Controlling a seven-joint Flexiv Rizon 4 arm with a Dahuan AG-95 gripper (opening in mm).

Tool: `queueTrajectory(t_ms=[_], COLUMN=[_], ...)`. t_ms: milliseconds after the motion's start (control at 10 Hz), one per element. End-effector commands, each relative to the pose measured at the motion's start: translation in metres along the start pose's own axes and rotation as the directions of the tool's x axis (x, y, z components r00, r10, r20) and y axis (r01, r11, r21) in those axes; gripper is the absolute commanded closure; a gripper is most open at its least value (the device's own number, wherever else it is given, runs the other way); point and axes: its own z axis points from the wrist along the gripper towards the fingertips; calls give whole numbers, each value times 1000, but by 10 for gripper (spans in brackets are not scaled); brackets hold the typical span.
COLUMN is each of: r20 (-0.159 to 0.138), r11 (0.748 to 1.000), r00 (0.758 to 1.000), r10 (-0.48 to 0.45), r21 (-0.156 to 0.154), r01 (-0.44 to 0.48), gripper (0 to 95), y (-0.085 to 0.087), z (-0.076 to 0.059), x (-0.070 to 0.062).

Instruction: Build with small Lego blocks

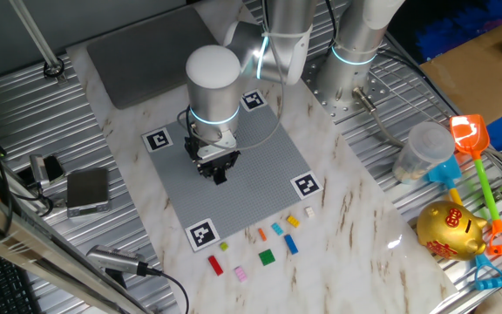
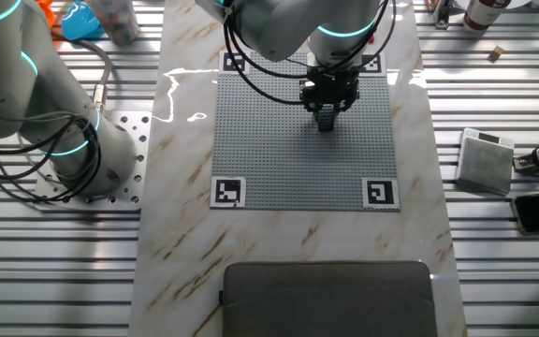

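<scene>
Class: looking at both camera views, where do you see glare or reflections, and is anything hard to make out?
In the other fixed view, bright glare streaks the marble table at its far left edge; the grey plate looks matte. In one fixed view, the gold piggy bank shines, and the small Lego blocks are tiny but distinguishable by colour.

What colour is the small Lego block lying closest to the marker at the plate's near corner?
Red, seen best in the fixed view showing the loose bricks.

Two high, fairly distant downward views from opposite table sides, sharing the grey studded plate [image 1: 234,179] [image 2: 302,150]
</scene>
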Motion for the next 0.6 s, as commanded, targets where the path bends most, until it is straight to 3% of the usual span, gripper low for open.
queueTrajectory(t_ms=[100, 400, 500, 600], r20=[0, 3, 4, 6], r11=[1000, 1000, 1000, 1000], r00=[1000, 1000, 1000, 1000], r10=[2, -2, -3, -5], r21=[0, -1, -1, -1], r01=[-2, 2, 3, 5], gripper=[950, 950, 760, 760], y=[0, 0, 0, 0], z=[1, 0, 0, 0], x=[0, 0, 0, 0])
